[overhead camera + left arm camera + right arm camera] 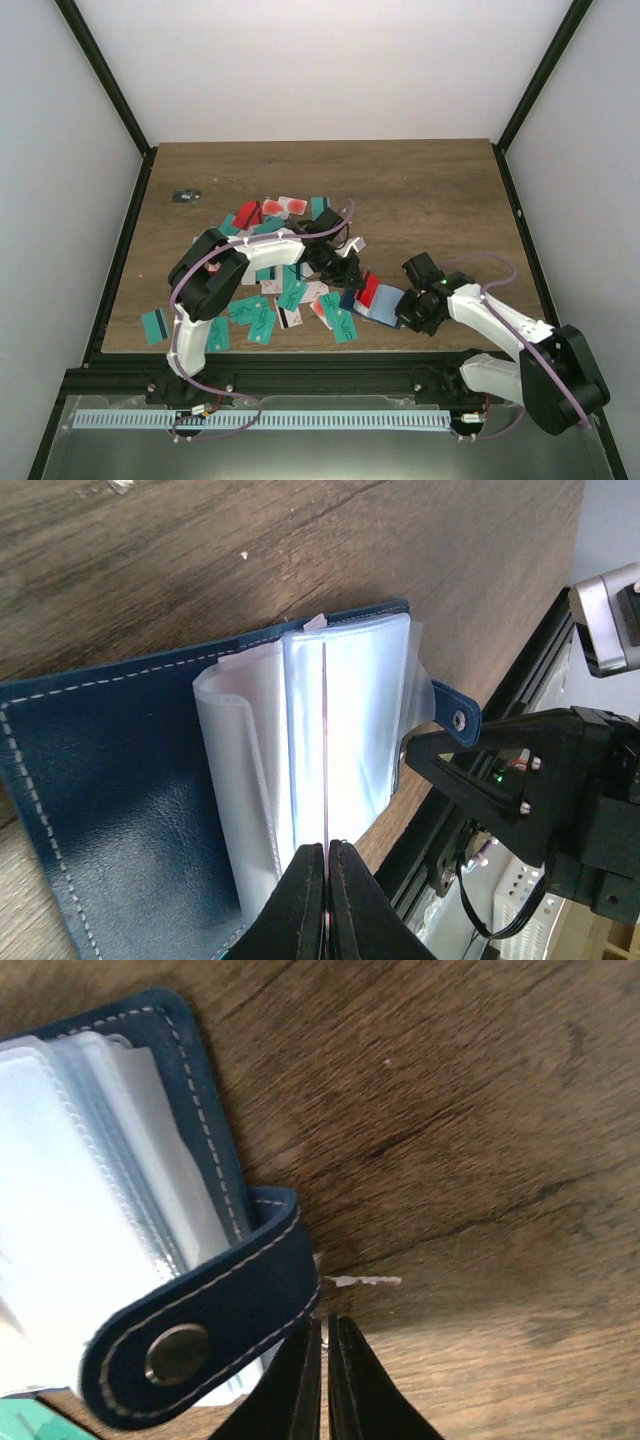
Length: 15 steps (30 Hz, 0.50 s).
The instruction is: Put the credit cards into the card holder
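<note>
Left gripper point(326, 855) clamps a red credit card point(326, 730) by one end (judged thin, stiff, slick); card holder point(120, 780) sleeves point(365, 720) look limp. Right gripper point(325, 1335) closed, empty, beside clasp tab point(200, 1330).

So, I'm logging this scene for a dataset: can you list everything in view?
cards: many, mostly teal, some red or white with red, scattered across the table's middle and left
red card: one, red, held on edge over the holder's sleeves
holder: one, navy with clear sleeves, lying open near the front edge
small object: one, black-grey, far left of the table
table: one, brown wood, under it all
left gripper: one, black, shut on the red card
right gripper: one, black, shut, beside the holder's clasp tab
</note>
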Tool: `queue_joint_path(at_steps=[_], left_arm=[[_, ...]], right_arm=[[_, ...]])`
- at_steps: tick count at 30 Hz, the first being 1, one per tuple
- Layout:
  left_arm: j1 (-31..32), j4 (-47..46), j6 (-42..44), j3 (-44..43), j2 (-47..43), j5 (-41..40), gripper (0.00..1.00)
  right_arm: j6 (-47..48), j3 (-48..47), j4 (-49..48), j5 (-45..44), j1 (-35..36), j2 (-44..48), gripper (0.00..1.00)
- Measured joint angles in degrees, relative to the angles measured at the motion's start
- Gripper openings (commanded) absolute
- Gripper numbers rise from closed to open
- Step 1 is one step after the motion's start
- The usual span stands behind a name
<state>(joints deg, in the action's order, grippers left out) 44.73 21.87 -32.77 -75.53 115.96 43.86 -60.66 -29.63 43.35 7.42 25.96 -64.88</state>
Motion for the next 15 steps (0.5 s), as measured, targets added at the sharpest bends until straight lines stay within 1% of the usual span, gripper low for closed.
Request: queue_joint_path(at_steps=[15], left_arm=[[0.9, -1.6, -0.3, 0.3, 2.2, 1.4, 0.04]], right_arm=[[-0.5, 1.0, -1.7, 0.0, 0.0, -1.1, 0.01]])
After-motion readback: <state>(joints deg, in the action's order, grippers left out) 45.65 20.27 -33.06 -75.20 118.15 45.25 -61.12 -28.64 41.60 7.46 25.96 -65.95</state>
